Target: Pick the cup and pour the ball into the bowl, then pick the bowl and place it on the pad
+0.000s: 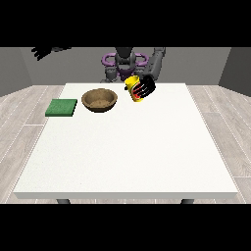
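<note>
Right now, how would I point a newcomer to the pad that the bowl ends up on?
Start at the white table and go to its far corner at the view's left. The pad lies flat there, just left of the brown bowl and apart from it. It is the only green, square, flat thing on the table.

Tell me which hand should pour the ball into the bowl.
The robot's left hand, at the view's right: it already holds the tilted yellow cup beside the bowl. The other hand is raised far away.
</note>
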Action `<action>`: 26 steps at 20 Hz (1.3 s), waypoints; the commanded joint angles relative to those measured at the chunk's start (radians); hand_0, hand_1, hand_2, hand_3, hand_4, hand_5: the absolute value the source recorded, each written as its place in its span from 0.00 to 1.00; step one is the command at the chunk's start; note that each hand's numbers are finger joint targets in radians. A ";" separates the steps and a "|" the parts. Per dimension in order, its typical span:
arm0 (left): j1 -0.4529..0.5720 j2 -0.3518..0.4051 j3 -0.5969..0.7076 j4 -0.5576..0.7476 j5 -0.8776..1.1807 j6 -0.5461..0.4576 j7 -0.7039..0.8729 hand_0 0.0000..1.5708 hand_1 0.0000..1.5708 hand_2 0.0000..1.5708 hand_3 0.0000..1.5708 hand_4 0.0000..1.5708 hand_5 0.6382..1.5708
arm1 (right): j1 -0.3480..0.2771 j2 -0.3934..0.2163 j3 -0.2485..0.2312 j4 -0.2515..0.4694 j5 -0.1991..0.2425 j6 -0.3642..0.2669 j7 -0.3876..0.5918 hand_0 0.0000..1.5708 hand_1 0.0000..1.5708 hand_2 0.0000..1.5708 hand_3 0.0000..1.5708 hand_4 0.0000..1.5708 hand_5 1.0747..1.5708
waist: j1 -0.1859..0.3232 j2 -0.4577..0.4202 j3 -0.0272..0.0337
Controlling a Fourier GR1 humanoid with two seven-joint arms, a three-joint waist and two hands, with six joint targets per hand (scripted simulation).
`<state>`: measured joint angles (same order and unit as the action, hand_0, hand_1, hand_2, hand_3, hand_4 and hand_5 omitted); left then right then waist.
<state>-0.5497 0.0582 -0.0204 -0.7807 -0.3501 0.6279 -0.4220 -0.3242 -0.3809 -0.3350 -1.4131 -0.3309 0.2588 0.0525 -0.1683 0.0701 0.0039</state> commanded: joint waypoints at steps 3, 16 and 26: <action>-0.184 -0.051 -0.189 0.086 -0.301 0.117 0.349 0.84 0.84 1.00 1.00 0.73 0.98 | -0.009 0.011 -0.002 0.097 -0.012 0.005 0.022 0.00 0.00 0.00 0.15 0.17 0.99 | 0.010 -0.128 0.0019; -0.306 -0.058 -0.563 0.204 -0.657 -0.050 0.800 0.77 0.77 1.00 1.00 0.68 1.00 | 0.016 -0.006 -0.021 0.231 0.009 0.019 -0.012 0.00 0.00 0.00 0.07 0.27 1.00 | 0.074 -0.208 -0.0022; -0.377 -0.058 -0.648 0.153 -0.848 -0.205 0.933 0.00 0.00 1.00 0.90 0.48 0.97 | 0.052 -0.041 -0.074 0.306 0.007 0.043 -0.096 0.00 0.00 0.00 0.21 0.28 1.00 | 0.168 -0.197 -0.0028</action>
<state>-0.9088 0.0057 -0.6229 -0.5884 -1.1273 0.4749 0.4724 -0.2905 -0.4005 -0.3792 -1.1633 -0.3339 0.2899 0.0179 -0.0637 -0.1322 0.0007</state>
